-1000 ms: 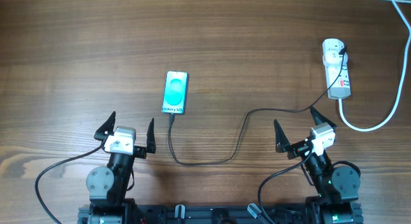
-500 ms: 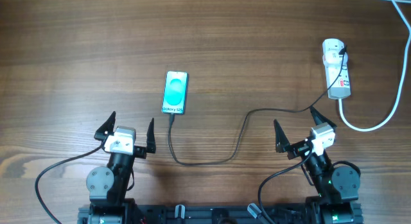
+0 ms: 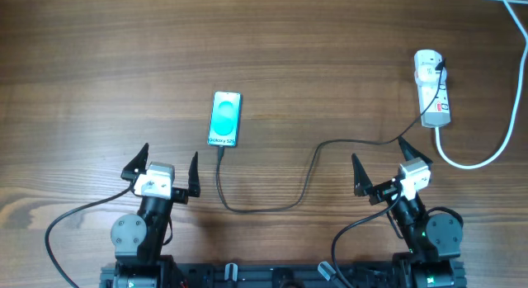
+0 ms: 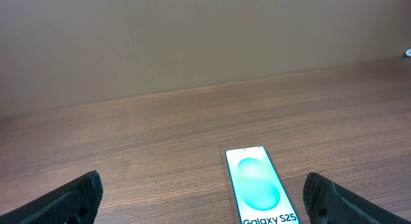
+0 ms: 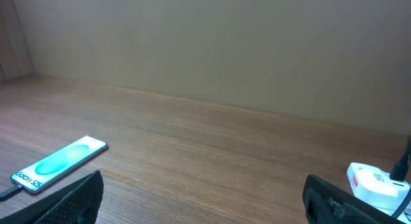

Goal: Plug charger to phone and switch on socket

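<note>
The phone lies flat on the wooden table, teal screen up; it also shows in the left wrist view and the right wrist view. The dark charger cable runs from the phone's near end in a loop across to the white socket strip at the far right, whose end shows in the right wrist view. My left gripper is open and empty, near of the phone. My right gripper is open and empty, near and left of the socket.
The socket's thick white cord loops at the right table edge. Black robot cables trail by the arm bases at the near edge.
</note>
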Controlling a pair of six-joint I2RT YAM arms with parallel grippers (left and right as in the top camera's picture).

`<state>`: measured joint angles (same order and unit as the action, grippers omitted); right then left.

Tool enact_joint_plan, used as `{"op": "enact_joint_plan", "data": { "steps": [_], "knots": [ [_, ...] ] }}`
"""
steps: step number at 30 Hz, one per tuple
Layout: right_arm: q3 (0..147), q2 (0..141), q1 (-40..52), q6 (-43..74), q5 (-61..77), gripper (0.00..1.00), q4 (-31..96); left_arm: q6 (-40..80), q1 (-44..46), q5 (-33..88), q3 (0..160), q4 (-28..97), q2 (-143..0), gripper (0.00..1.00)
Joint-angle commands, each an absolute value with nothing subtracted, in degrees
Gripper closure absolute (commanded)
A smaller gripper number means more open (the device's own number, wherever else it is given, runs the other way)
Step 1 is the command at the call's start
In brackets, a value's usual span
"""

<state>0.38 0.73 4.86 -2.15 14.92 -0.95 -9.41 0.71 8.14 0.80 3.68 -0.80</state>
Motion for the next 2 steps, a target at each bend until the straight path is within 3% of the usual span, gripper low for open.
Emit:
{"op": "enact_joint_plan", "data": {
  "steps": [1,2],
  "knots": [
    [0.3,0.27,5.28,-1.32,14.35,0.01,-1.19,-10.31,0.8,7.4,0.32,3.68,-0.36,0.0],
    [0.3,0.27,5.28,-1.34,14.35,0.0,-1.19,-10.31,0.8,7.4,0.32,3.68,-0.38,0.0]
  ]
}}
